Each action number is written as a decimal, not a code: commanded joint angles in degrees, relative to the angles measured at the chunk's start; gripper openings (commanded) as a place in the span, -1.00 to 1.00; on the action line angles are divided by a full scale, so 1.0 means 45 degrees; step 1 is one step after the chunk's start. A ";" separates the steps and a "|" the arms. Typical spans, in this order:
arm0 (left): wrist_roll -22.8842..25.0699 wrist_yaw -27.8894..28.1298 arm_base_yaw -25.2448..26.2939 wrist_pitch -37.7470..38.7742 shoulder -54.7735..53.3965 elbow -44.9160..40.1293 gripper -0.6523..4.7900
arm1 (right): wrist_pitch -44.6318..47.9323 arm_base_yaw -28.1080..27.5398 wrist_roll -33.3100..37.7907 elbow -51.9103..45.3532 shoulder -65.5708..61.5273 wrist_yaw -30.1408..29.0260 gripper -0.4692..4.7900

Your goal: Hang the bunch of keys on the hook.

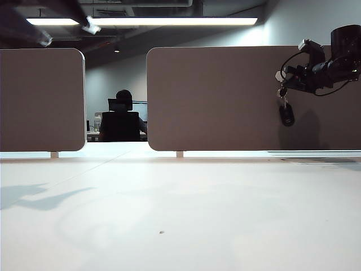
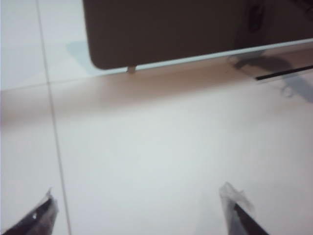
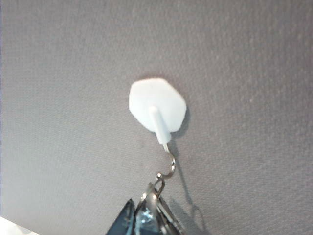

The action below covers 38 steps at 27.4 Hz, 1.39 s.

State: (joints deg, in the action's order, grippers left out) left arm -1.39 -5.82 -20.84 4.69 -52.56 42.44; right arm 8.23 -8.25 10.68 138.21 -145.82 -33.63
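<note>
A: Where was the right gripper [image 1: 285,84]?

B: It was high at the right of the exterior view, against the brown panel [image 1: 225,96]. Its arm was cut off by the frame edge. The bunch of keys [image 1: 286,110] hung below its tip, and the black fob [image 1: 287,115] was lowest, in front of the panel.

A: Was the pincer closed on the keys?

B: In the right wrist view the right gripper [image 3: 146,220] showed only its dark fingertips, pressed together around the metal ring [image 3: 155,188] at the top of the bunch of keys [image 3: 151,210]. The rest of the bunch was out of that frame. So it was closed on them.

A: And the hook [image 3: 168,159]?

B: The thin metal hook hung under the pale hexagonal pad [image 3: 156,103] on the panel [image 3: 73,73]. The ring stood at the hook's curved end; whether it already sat on it was hard to make out.

A: The left gripper [image 2: 139,210]?

B: Only two fingertips [image 2: 234,205] showed, far apart, so it was wide open and empty above the white table [image 2: 146,147]. In the exterior view it was a dark blur near the top left corner.
</note>
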 commanded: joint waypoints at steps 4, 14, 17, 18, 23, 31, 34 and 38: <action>0.0748 -0.0704 -0.0627 -0.1205 -0.3449 0.3400 1.00 | 0.0607 0.0034 0.0019 0.0068 0.0010 -0.0199 -0.83; 0.0690 -0.2297 -0.1010 -0.3453 -0.9962 0.8204 1.00 | 0.0957 0.0204 0.0389 0.0068 0.0010 -0.0432 -0.83; 0.0991 -0.2293 -0.1311 -0.3444 -1.0409 0.9321 1.00 | 0.1282 0.0180 0.0384 0.0068 0.0010 -0.0092 -0.83; 0.0981 -0.2293 -0.1316 -0.3449 -1.0414 0.9466 1.00 | 0.1273 0.0160 0.0389 0.0068 0.0010 0.0058 -0.83; 0.1263 -0.2191 -0.1399 -0.3531 -1.0418 0.9602 1.00 | 0.1554 -0.0005 0.0321 0.0068 -0.0151 0.0923 -0.83; 0.1564 -0.2186 -0.1583 -0.3565 -1.0467 0.9627 1.00 | 0.0180 0.0015 0.0214 0.0073 0.0049 0.1559 -0.83; 0.1535 -0.2205 -0.1583 -0.3512 -1.0569 0.9627 1.00 | -0.2487 -0.0005 -0.1001 0.0073 0.0330 0.2157 -0.83; 0.1020 -0.2234 -0.1617 -0.2662 -1.0593 0.9627 1.00 | -0.5134 0.0049 -0.1098 0.0053 0.0340 0.2157 -0.83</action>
State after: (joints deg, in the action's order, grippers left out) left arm 4.80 -15.59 -28.05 -8.36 -100.36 85.54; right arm -10.09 -8.27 6.17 138.43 -144.49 -24.23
